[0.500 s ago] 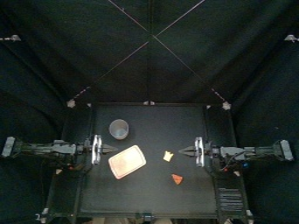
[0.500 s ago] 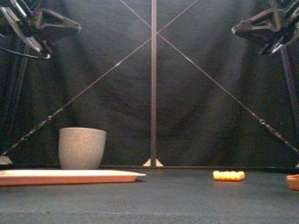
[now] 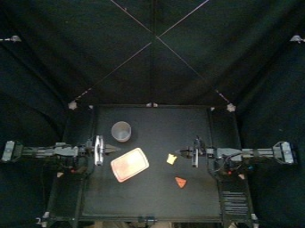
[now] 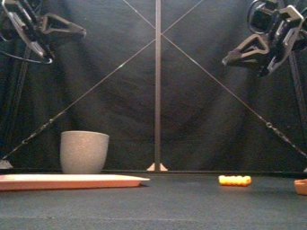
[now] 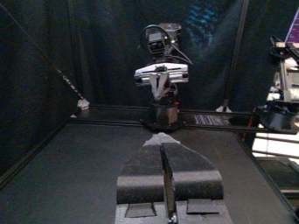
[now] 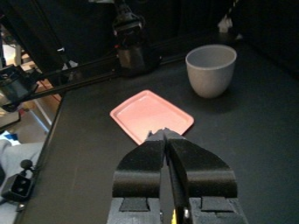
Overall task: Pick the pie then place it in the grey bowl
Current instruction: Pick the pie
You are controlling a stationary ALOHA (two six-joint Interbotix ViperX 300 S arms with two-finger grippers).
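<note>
The pie [image 3: 181, 182], a small orange wedge, lies on the table right of centre near the front; in the front view only its edge [image 4: 301, 186] shows at the far right. At the back left stands the grey speckled cup [image 3: 121, 131] [image 4: 84, 152] [image 6: 211, 68], upright. My right gripper [image 3: 191, 153] [image 6: 167, 136] hangs high over the table's right half, behind the pie, jaws shut on nothing. My left gripper [image 3: 103, 152] [image 5: 163, 144] rests high at the left, also shut and empty.
A flat pink tray [image 3: 130, 164] [image 4: 66, 181] [image 6: 149, 115] lies between the cup and the pie. A small yellow toy [image 3: 172, 158] [image 4: 235, 180] sits just behind the pie, under my right gripper.
My right arm has reached a little toward the middle of the table and tilted down. The left arm and all the objects are where they were.
</note>
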